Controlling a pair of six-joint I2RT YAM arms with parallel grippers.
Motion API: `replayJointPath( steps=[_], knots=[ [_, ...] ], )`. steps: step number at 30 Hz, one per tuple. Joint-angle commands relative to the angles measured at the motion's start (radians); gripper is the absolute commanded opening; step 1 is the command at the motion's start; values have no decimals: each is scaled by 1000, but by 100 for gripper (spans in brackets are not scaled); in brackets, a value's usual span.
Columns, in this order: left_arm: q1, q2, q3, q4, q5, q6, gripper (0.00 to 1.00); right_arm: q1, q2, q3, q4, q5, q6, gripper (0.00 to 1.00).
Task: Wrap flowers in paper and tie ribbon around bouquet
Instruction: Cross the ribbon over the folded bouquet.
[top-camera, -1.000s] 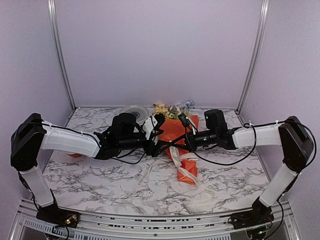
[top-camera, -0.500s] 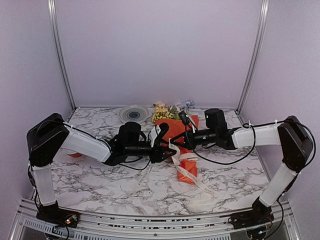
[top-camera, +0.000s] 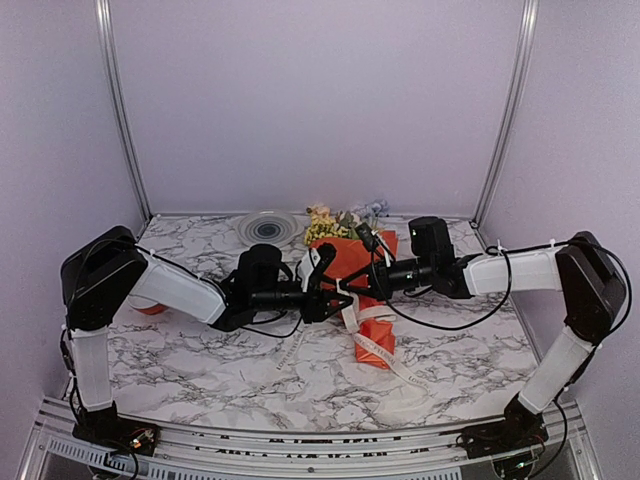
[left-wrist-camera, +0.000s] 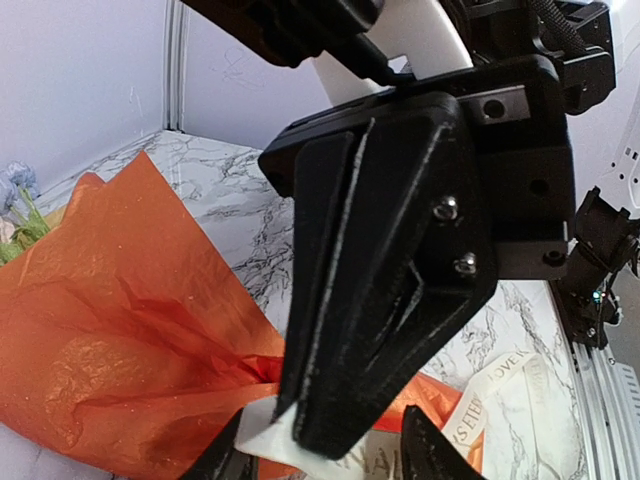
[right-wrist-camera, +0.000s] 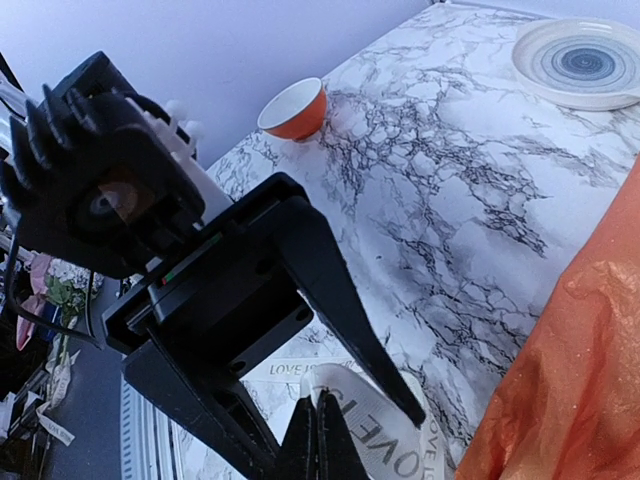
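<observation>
Far left: cup (right-wrist-camera: 293, 108) on the surface (top-camera: 200, 350), half hidden behind the left arm from above; plate (top-camera: 265, 228) at the back, well apart from the work.

Left claw (left-wrist-camera: 325, 455): fingers spread about halfway, nothing visibly clamped; they straddle the ribbon (right-wrist-camera: 372, 420) right at the tip of the other claw.

Centre: bouquet (top-camera: 352, 258) lying on the surface, flowers (top-camera: 335, 222) toward the back wall, paper (left-wrist-camera: 120, 330) narrowing toward the near edge; ribbon crosses the narrow part and trails off near-right.

Right claw (right-wrist-camera: 318, 440): fingers pressed flat together, ribbon pinched at the tip.

Handling, my reading: ribbon light, limp and smooth, likely to slip from a loose pinch; take it flat across its width, just beside the right claw's hold. Paper thin and crinkly, apt to spring back or tear; hold at the gathered waist, never at the blossoms, which would crush.

Views: from above the two claws merge into one black mass, but the whole bouquet and the ribbon's tail show; left wrist alone shows the right fingers pressed together edge-on; right wrist alone shows the left claw's spread; both wrists show the ribbon's lettering.
</observation>
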Motion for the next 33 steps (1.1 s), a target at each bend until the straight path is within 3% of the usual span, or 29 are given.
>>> replayJointPath(
  steps=[1,4,6,11,12,16,18,23,28,33],
  knots=[
    [14,39,44,36,-2,17,50,6,-3,45,-17,-43,-6,0],
    [13,64,70,37,-3,7,48,6,-2,43,-13,-49,-3,0],
    [13,80,86,38,13,-3,40,6,-5,44,-11,-49,-1,0],
    [13,92,91,43,37,-20,2,5,-19,42,-38,-29,-13,0],
    [13,89,83,44,32,-21,0,2,-27,42,-51,-17,-18,3],
    [13,82,59,56,22,-35,0,-49,-81,25,-133,73,-39,29],
    [13,86,55,61,19,-40,0,-97,-108,8,-182,147,-30,36],
    [13,98,56,74,17,-54,0,-148,-127,-16,-367,404,-72,43],
    [13,103,53,77,21,-57,0,-147,-104,-54,-405,381,-102,51],
    [13,101,48,80,20,-53,0,-147,-63,-55,-418,335,-127,49]
  ],
)
